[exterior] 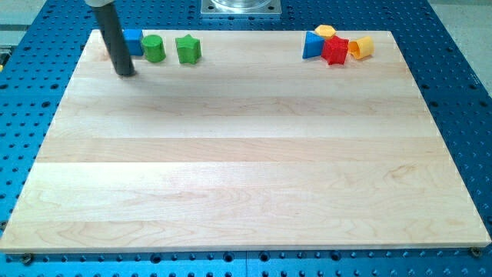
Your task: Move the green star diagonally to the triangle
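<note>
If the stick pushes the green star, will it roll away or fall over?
Probably neither. The green star looks squat and flat-bottomed, so it should slide, not tip. Its points would likely stop it rolling, though an off-centre push may spin it. The wooden board looks smooth, so it should glide easily. My tip is to the view's left of it, not touching.
</note>
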{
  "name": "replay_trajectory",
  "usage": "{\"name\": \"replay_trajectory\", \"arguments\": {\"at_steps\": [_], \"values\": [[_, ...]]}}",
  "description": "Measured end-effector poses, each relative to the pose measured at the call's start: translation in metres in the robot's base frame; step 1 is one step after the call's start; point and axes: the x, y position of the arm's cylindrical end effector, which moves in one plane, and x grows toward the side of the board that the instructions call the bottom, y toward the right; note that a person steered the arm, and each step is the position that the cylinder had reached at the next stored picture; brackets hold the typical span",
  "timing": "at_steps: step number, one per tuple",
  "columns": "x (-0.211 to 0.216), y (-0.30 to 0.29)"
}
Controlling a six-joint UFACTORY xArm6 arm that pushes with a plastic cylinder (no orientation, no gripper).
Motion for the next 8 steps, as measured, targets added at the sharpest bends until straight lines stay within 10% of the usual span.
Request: {"name": "replay_trajectory", "arguments": {"at_steps": [6, 8], "values": [[-0.054, 0.055], [-0.037, 0.222]]}}
